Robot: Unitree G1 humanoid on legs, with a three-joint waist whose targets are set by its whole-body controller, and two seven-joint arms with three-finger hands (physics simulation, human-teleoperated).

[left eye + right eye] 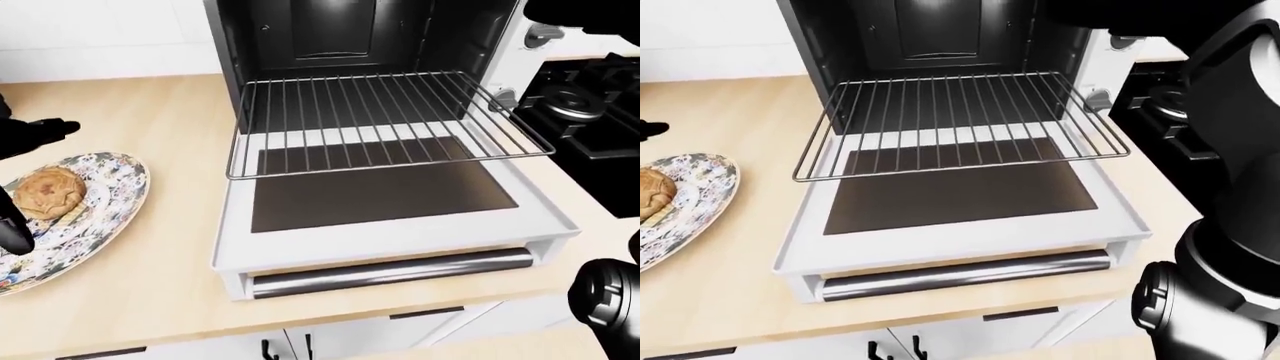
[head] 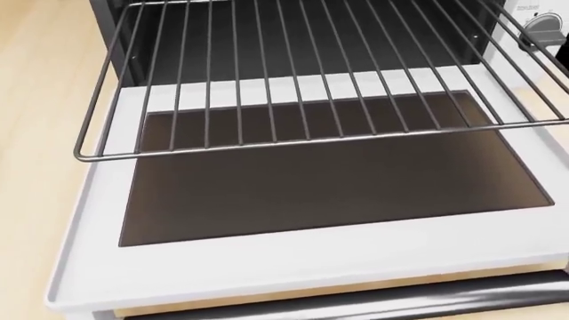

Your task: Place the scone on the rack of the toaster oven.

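The scone [image 1: 46,193] lies on a patterned plate [image 1: 110,217] on the tabletop [image 1: 160,300]; the left hand [image 1: 20,180] stands spread about it; the toaster oven's rack [image 1: 370,120] is pulled out; the right hand's state I cannot tell.

Left hand [image 1: 20,180] mostly cut by left-eye view's left edge; only fingertips show, grip can't be judged. Plate [image 1: 95,217] cut at left edge too. Right hand hidden; just arm [image 1: 1230,225] visible. Dial [image 2: 544,28] labels too small to read.
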